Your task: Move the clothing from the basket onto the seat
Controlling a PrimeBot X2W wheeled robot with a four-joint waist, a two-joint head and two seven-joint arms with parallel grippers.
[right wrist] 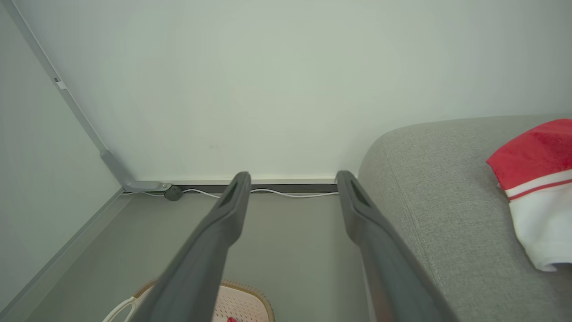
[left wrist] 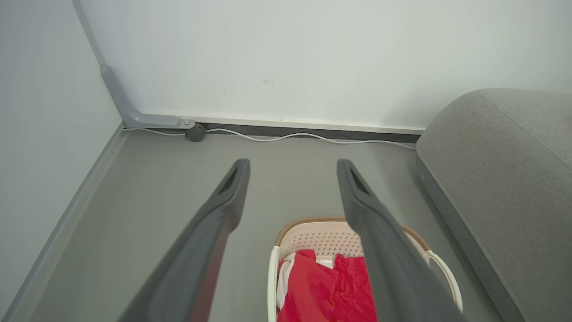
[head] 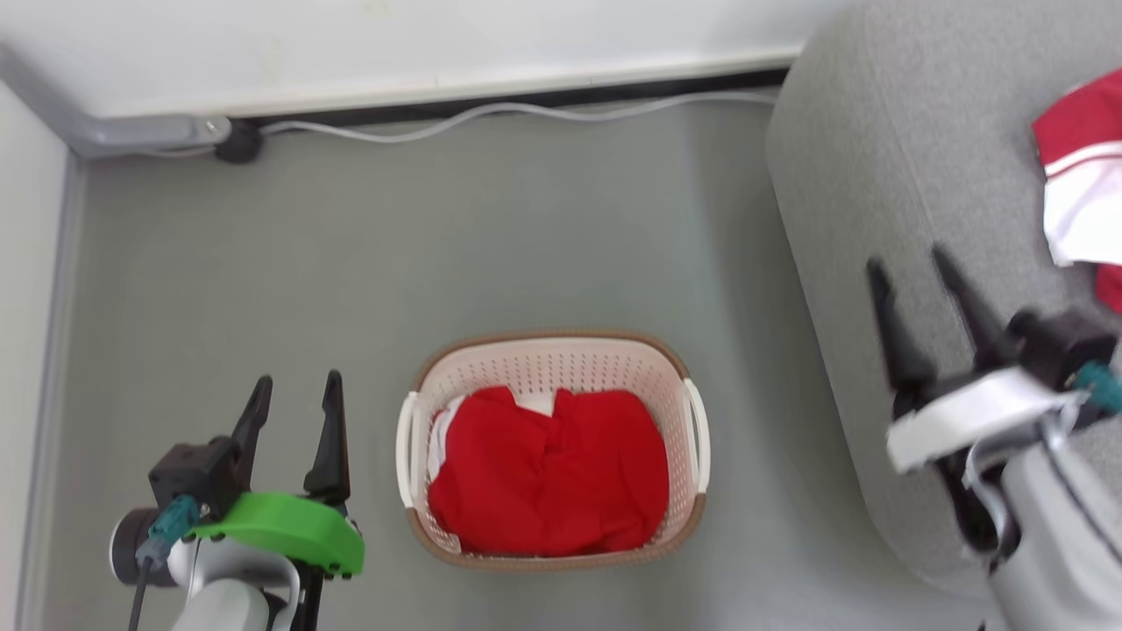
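Observation:
A crumpled red garment (head: 550, 473) with a bit of white fills the cream perforated basket (head: 552, 355) on the floor, and the left wrist view shows the same garment (left wrist: 321, 290) and basket (left wrist: 313, 235). Another red and white garment (head: 1082, 188) lies on the light-grey sofa (head: 885, 175) at the right; it (right wrist: 536, 188) rests on the sofa's cushion (right wrist: 438, 188) in the right wrist view. My left gripper (head: 296, 386) hangs open left of the basket, nothing between its fingers. My right gripper (head: 912, 263) is open over the sofa's edge, empty.
A white cable (head: 491, 118) runs along the dark skirting at the wall, ending at a dark plug (head: 238, 140) near a grey conduit (head: 131, 131). A wall stands at the far left. Grey floor (head: 438, 237) lies between basket, wall and sofa.

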